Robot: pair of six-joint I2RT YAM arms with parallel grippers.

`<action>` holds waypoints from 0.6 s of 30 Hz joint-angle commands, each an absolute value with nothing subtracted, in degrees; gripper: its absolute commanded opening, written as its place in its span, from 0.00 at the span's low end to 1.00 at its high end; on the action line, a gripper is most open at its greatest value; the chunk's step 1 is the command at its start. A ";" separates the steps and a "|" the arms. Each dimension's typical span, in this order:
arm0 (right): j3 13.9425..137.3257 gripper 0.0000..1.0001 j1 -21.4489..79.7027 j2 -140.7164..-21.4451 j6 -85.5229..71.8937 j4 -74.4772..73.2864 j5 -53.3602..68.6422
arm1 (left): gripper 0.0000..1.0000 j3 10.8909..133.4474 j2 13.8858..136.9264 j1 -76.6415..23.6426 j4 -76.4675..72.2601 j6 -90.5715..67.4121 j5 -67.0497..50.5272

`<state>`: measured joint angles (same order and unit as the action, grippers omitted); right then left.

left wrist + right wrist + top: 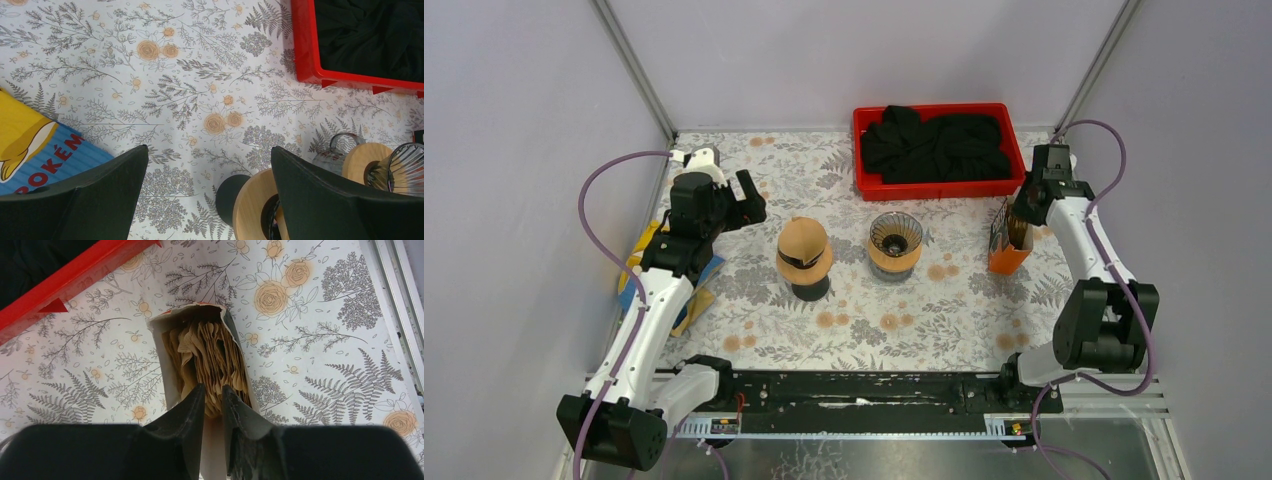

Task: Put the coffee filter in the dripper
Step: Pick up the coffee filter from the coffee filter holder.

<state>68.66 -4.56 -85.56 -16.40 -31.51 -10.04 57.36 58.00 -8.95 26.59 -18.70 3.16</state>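
The coffee filters [210, 350] are brown paper, packed upright in an open orange box [1007, 252] at the right of the table. My right gripper [213, 387] points down into the box mouth. Its jaws stand narrowly apart with a few filter edges loose between the tips. The dripper [894, 240] is ribbed glass in a wooden collar and stands mid-table; it also shows in the left wrist view as the dripper [405, 167]. My left gripper [209, 150] hovers wide open and empty at the far left, above the floral cloth.
A wooden-ringed cone stand on a black base [804, 258] sits just left of the dripper. A red bin [861, 150] with black cloth is at the back. A yellow and blue package [649, 270] lies by the left arm. Walls enclose the table.
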 commanded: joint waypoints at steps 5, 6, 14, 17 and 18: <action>67.59 0.27 -4.75 -80.57 -17.59 -31.84 -12.29 | 1.00 57.48 57.65 -9.34 23.89 -18.02 2.52; 67.42 0.27 -4.72 -80.97 -17.66 -32.09 -12.18 | 1.00 57.48 57.64 -9.36 23.90 -18.01 2.47; 67.13 0.26 -4.70 -81.56 -17.38 -31.15 -10.89 | 1.00 57.48 57.45 -9.66 23.91 -17.93 2.85; 66.14 0.26 -4.72 -79.44 -16.94 -28.26 -8.31 | 1.00 57.48 57.54 -9.61 23.91 -17.90 2.78; 65.88 0.27 -4.68 -78.96 -16.88 -27.58 -7.89 | 1.00 57.48 57.55 -9.66 23.86 -17.93 2.73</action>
